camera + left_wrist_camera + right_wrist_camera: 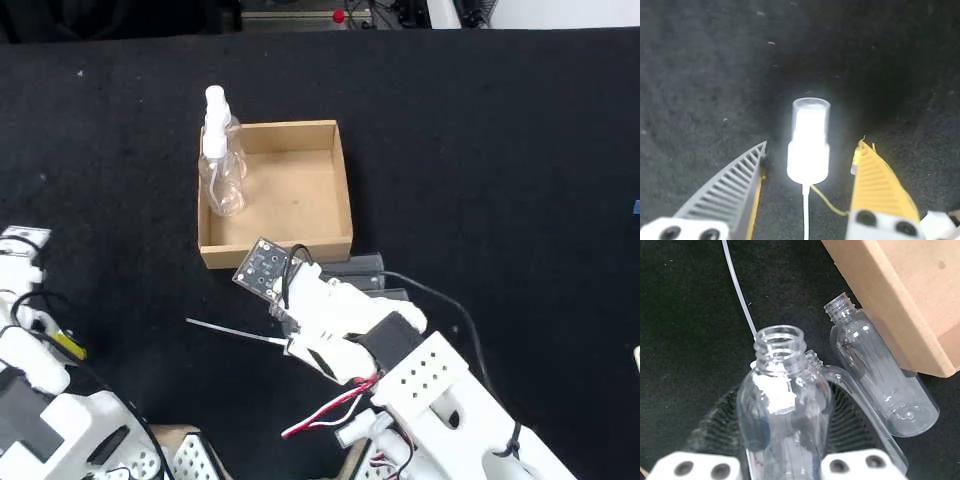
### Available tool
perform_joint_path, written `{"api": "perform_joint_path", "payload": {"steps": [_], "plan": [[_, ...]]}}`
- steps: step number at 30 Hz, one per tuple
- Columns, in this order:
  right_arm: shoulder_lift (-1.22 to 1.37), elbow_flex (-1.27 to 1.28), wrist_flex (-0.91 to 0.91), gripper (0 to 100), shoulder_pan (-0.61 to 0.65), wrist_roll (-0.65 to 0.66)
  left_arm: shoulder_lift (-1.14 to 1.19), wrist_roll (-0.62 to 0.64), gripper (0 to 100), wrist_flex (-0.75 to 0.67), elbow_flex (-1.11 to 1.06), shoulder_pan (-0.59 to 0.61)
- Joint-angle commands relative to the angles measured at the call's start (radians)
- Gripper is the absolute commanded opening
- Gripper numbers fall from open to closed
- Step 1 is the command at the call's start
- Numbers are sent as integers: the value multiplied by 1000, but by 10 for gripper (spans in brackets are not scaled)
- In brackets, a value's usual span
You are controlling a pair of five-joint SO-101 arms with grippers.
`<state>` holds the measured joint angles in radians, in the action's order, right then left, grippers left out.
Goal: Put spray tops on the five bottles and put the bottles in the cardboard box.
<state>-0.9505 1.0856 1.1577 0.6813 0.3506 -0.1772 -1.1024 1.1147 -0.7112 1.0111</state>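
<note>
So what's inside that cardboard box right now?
Clear bottles with white spray tops stand against one side wall of the cardboard box; probably two, overlapping. Elsewhere only its brown floor shows. Its near wall hides a strip of floor.

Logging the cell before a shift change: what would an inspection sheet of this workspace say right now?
Surface: black table.
Job's things: cardboard box holds two capped bottles; two uncapped bottles lie outside by its wall; spray top on the table.
Clutter: thin white tube lying loose.
Grippers: left gripper open, either side of the spray top; right gripper shut on a third open bottle.
Cables: red and white wires and a black cable at the right arm.
Surroundings: equipment beyond the far edge.
</note>
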Motion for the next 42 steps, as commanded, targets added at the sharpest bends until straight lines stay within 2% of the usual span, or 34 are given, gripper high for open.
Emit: {"api": "perform_joint_path", "payload": {"steps": [1, 10, 15, 22, 29, 34, 38, 40, 42], "plan": [[-31, -7, -25, 11, 12, -8, -5, -75, 245, 2, -7, -22], [-31, -7, -21, 11, 14, -8, -5, -127, 245, 2, -18, -21], [-31, -7, -21, 11, 12, -8, 2, -118, 245, -69, -19, -12], [-31, -7, -21, 11, 12, -8, 81, -126, 244, -68, -18, -4], [-31, -7, -21, 11, 14, -8, 95, -121, 105, -54, -18, -5], [-31, -15, -20, 11, 14, -8, 2, -118, 30, 94, 65, -1], [-31, -28, -20, 11, 14, -9, -126, -107, 30, 222, 137, -25], [-31, -48, -15, 11, 15, -11, -195, -38, 30, 270, 160, -56], [-31, -67, -18, 11, 15, -32, -273, 97, 30, 310, 179, -102]]}}
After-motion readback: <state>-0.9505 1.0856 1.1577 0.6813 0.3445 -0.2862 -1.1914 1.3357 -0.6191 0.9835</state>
